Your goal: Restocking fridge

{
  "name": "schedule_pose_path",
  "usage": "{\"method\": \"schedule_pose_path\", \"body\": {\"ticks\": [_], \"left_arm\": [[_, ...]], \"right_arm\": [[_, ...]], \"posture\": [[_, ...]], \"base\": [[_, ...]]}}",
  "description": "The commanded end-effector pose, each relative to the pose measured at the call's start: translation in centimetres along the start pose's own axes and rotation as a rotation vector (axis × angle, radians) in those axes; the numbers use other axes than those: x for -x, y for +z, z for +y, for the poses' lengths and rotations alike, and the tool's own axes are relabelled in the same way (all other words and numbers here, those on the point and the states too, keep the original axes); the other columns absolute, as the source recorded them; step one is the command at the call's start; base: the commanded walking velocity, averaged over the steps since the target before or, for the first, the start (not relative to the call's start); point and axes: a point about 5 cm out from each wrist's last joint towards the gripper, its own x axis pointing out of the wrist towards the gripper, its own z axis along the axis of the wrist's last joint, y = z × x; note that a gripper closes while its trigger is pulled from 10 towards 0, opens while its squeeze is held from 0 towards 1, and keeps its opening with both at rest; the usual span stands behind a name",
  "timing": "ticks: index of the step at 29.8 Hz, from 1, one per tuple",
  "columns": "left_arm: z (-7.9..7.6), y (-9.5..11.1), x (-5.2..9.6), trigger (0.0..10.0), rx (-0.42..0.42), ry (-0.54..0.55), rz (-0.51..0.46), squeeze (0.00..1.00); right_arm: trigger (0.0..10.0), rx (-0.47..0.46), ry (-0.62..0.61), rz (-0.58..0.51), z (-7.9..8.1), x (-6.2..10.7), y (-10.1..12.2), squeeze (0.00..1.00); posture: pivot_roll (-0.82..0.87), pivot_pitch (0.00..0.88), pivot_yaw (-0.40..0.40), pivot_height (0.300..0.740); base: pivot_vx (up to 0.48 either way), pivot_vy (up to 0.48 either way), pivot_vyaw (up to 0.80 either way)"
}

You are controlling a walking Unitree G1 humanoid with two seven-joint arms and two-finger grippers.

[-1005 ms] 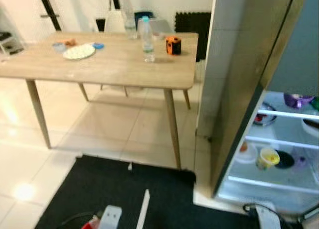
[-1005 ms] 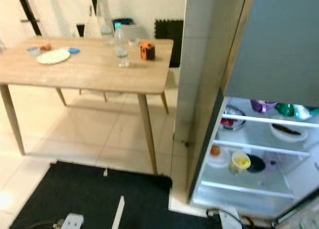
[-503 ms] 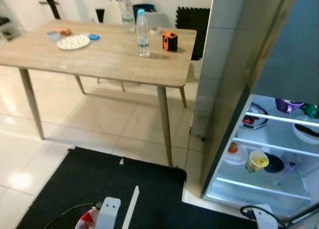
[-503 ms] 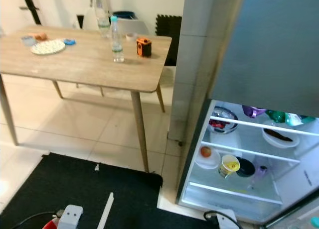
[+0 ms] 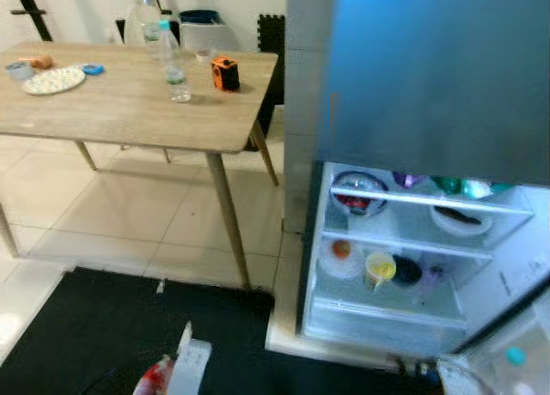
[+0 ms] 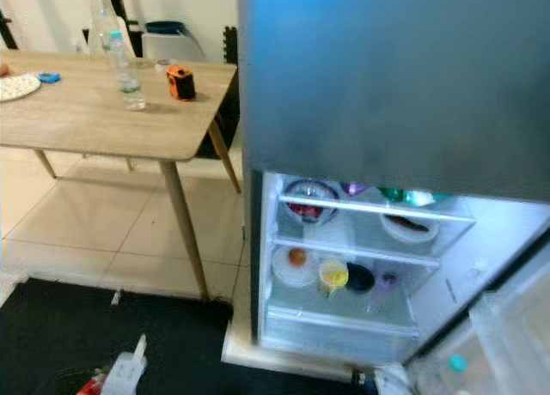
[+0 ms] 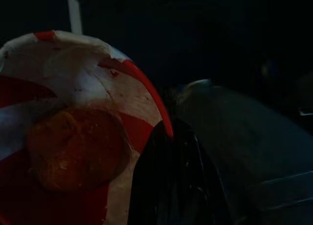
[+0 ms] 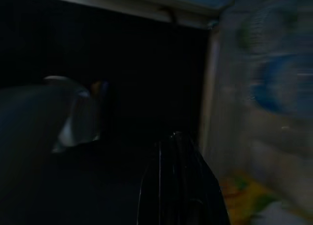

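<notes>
Facing the open fridge [image 5: 430,69], lit shelves ahead and to the right; carrying the red-and-white bowl [image 7: 73,88] low on the left side, above the black mat [image 5: 77,326], well short of the shelves and to the left of them; holding a brownish lump of food [image 7: 73,149] inside the bowl. Lying up and rightward from the left gripper [image 7: 168,137], then, the target shelves; nearer to the right arm, yet loaded on the left one, so probably calling for a step closer and a reach across.

Left fingers closed on the bowl's rim, one black finger [image 7: 166,186] running along the edge in the left wrist view; looks like a pinch on the rim, bowl roughly level.

Right gripper [image 8: 173,142] down low beside the open fridge door; too dark to tell whether apart or together.

Middle shelf already crowded: yellow cup [image 5: 379,269] among dishes; freer room seemingly on the lowest level.
</notes>
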Motion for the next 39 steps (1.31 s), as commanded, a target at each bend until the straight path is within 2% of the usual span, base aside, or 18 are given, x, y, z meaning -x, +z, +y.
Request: {"method": "schedule_pose_path", "body": {"ticks": [1, 5, 13, 36, 39], "left_arm": [[0.12, -0.4, 0.07, 10.0, 0.001, 0.012, 0.016, 0.0], [0.19, -0.41, 0.08, 10.0, 0.006, 0.031, 0.013, 0.0], [-0.09, -0.44, 0.06, 10.0, 0.001, 0.0, 0.011, 0.0], [-0.39, -0.34, 0.0, 10.0, -0.007, -0.013, 0.004, 0.0], [-0.45, -0.25, -0.02, 10.0, -0.012, -0.015, -0.001, 0.0]], "right_arm": [[10.0, 0.004, 0.007, -0.004, 0.4, -0.07, 0.15, 0.0], [10.0, 0.006, 0.007, -0.003, 0.43, -0.07, 0.13, 0.0], [10.0, 0.006, 0.009, -0.002, 0.5, -0.07, 0.1, 0.0], [10.0, 0.016, 0.027, -0.001, 0.86, -0.09, 0.03, 0.0], [10.0, 0.017, 0.028, -0.001, 0.87, -0.09, 0.03, 0.0]], "posture": [[-0.03, 0.0, 0.01, 0.74], [-0.03, 0.0, 0.01, 0.74], [-0.03, 0.0, 0.01, 0.74], [-0.03, 0.0, 0.01, 0.74], [-0.03, 0.0, 0.009, 0.74]], "base": [[0.0, 0.0, 0.0], [0.0, 0.0, 0.0], [0.0, 0.0, 0.0], [0.298, 0.0, 0.0], [0.0, 0.0, 0.0]]}}
